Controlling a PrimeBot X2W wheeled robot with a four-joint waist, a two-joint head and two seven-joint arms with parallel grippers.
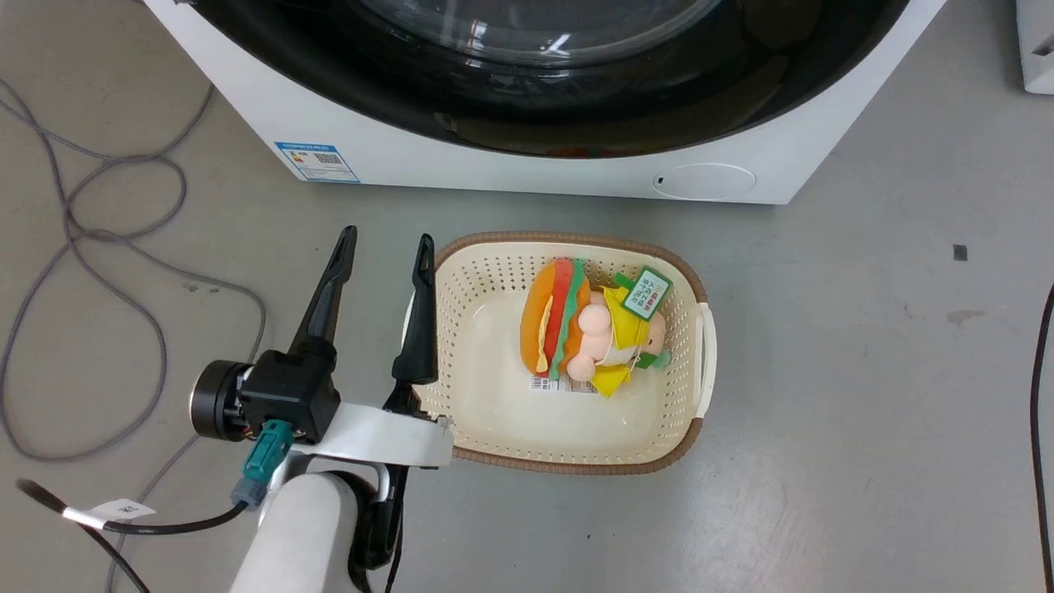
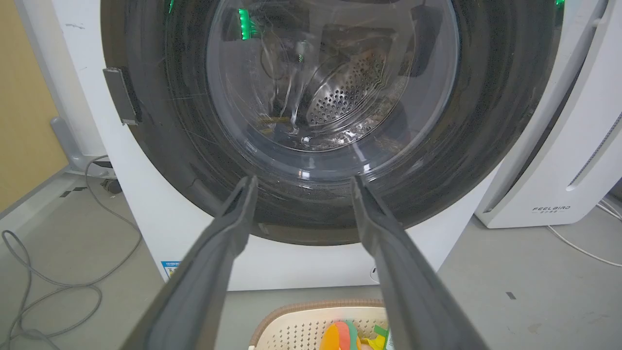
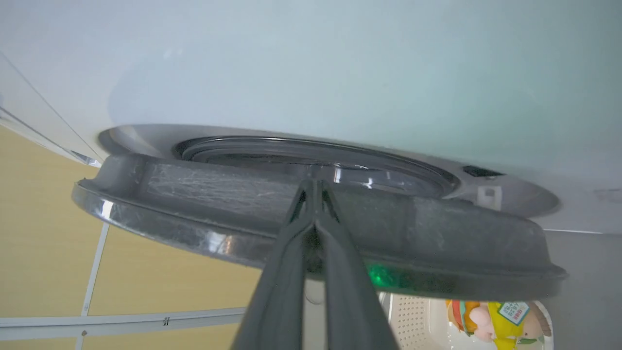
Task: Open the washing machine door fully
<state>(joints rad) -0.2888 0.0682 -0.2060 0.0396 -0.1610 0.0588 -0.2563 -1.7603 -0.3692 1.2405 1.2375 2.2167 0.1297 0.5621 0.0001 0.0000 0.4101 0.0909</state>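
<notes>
Black glossy plastic of the washing machine door (image 3: 204, 194) stands a little off the front of the washing machine (image 3: 340, 73), only partly open. The right gripper (image 3: 313, 187) has its fingers together, tips against the door's inner rim. The left gripper (image 1: 388, 239), fingers apart and empty, hangs in front of the washing machine. I think the tips can slip off this smooth rim, so the door falls back.
</notes>
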